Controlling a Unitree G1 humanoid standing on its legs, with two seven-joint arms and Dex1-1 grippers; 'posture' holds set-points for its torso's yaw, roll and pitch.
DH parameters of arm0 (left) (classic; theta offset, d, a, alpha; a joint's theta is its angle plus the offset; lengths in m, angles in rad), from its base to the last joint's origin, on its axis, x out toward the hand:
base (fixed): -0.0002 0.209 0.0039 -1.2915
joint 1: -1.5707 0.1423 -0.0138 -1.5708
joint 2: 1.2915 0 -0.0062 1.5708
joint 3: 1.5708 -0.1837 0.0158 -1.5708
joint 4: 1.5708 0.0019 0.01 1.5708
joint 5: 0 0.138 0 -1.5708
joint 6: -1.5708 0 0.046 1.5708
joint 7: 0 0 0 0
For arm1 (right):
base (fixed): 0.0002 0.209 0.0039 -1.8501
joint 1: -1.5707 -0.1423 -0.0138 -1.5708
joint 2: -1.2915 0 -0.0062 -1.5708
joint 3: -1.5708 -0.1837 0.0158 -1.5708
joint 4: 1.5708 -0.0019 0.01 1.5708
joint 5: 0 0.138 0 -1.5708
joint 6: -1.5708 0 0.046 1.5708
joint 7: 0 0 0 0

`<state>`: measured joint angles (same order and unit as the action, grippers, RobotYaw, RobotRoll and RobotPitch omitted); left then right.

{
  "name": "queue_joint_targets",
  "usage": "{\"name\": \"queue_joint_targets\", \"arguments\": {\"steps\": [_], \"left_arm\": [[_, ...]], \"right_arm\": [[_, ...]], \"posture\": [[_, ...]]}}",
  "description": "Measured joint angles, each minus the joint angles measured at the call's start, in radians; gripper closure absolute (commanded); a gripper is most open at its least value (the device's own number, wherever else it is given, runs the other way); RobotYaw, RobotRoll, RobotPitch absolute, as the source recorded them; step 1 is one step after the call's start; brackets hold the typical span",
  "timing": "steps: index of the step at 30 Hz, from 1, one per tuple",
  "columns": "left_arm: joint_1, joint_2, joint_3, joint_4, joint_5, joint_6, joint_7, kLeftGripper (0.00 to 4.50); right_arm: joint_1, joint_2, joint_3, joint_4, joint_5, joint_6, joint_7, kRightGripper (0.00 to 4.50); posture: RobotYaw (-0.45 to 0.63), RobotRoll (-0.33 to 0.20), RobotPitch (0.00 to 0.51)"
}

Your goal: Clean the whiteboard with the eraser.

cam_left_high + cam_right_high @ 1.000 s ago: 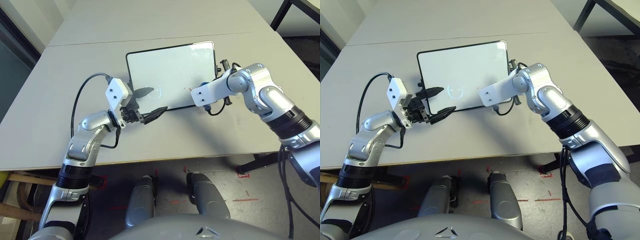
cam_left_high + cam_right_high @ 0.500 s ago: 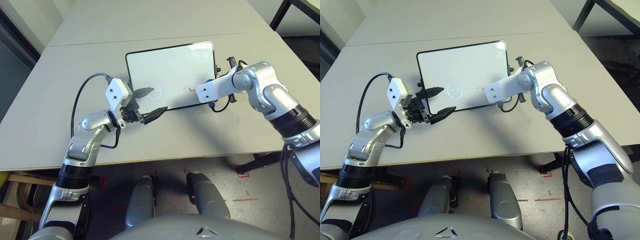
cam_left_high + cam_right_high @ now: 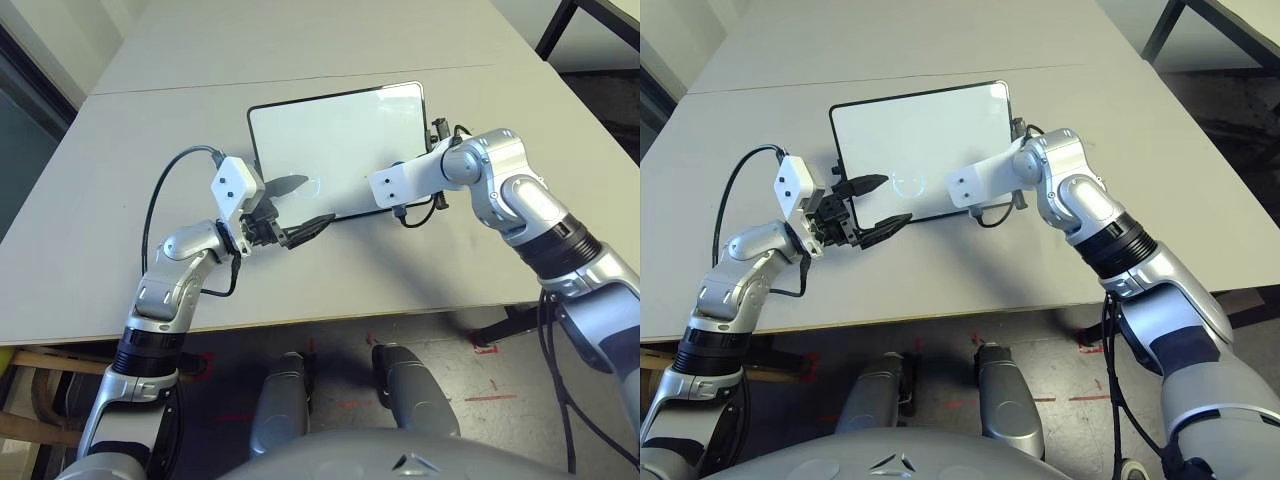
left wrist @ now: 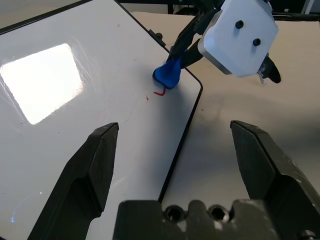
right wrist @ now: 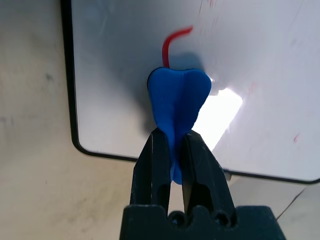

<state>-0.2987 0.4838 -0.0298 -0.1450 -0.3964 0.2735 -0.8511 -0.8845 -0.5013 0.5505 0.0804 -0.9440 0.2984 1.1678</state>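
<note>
eraser (image 5: 177, 107): rear end hidden between the right gripper (image 5: 173, 150) fingers | red mark (image 5: 172, 42): lower end covered by the eraser | whiteboard (image 4: 75, 110): cut off by the picture edges beyond the left gripper (image 4: 177, 165)

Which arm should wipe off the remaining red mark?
Right. The right gripper is shut on the eraser, pressed to the whiteboard right beside the red mark. The left gripper is open, holding nothing, at the board's near edge.
</note>
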Motion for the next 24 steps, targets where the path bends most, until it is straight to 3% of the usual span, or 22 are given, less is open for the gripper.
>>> {"name": "queue_joint_targets", "arguments": {"steps": [24], "left_arm": [[0.000, -0.014, -0.010, 0.000, 0.004, 0.000, 0.009, 0.00]], "right_arm": [[-0.052, 0.109, 0.026, 0.040, -0.023, 0.004, -0.006, 4.40]], "posture": [[-0.13, 0.000, 0.132]]}}
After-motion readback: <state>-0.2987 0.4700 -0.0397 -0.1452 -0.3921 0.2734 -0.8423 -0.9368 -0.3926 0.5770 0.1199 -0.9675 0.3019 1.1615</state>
